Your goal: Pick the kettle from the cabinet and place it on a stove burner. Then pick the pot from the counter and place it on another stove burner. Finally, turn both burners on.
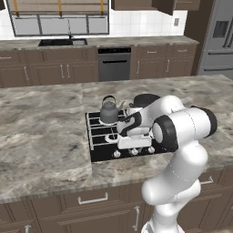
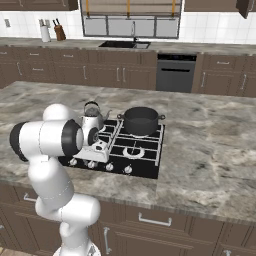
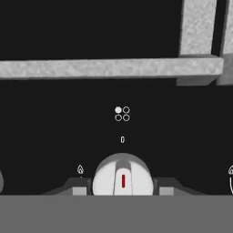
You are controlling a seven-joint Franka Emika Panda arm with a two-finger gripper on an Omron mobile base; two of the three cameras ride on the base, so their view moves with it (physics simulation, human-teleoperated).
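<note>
The grey kettle point(image 1: 108, 111) point(image 2: 92, 116) stands on the back left burner of the black cooktop point(image 1: 102, 154) point(image 2: 147, 167). On the back right burner sits the black pot point(image 2: 141, 120) point(image 1: 144, 99), partly behind my arm in the left base view. My gripper point(image 3: 123, 190) point(image 1: 135, 146) point(image 2: 93, 158) is down at the knob row along the cooktop's front edge. In the hand view a round silvery knob point(image 3: 123, 177) with a red mark sits between my fingertips point(image 3: 79, 190), which press against its two sides.
The marbled counter point(image 1: 45, 132) spreads around the cooktop. The front burners point(image 2: 134, 150) carry nothing. More knobs point(image 2: 127, 170) line the front edge to the right. Across the aisle are a sink point(image 2: 125, 44), a dishwasher point(image 1: 114, 63) and a fridge point(image 1: 220, 36).
</note>
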